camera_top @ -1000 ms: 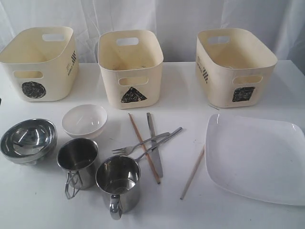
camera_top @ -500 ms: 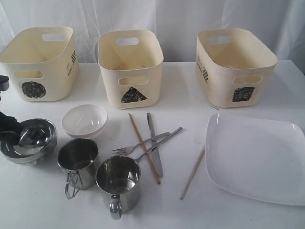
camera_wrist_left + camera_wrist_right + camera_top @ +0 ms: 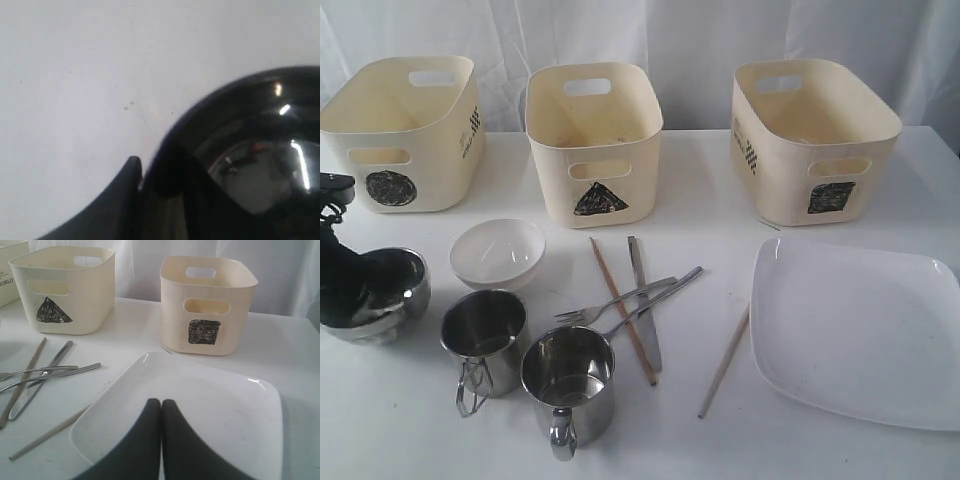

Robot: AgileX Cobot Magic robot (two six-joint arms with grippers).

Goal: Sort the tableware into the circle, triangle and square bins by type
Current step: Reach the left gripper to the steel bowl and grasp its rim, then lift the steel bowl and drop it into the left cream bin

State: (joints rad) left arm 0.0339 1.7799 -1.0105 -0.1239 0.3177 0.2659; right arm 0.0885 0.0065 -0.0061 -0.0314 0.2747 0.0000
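Note:
My left gripper is down over the left side of the steel bowl. In the left wrist view its jaws straddle the bowl's rim, one finger outside and one inside; whether they pinch it is unclear. My right gripper hangs shut and empty over the large white plate. Two steel mugs, a small white bowl, fork, spoon, knife and two chopsticks lie on the table.
Three cream tubs stand along the back: circle at left, triangle in the middle, square at right. The plate lies at front right. A white curtain hangs behind the table.
My left arm came in from the left edge and lowered onto the steel bowl, now covering its left half, and its jaws have narrowed. The bowl shifted slightly to the left; nothing else moved.

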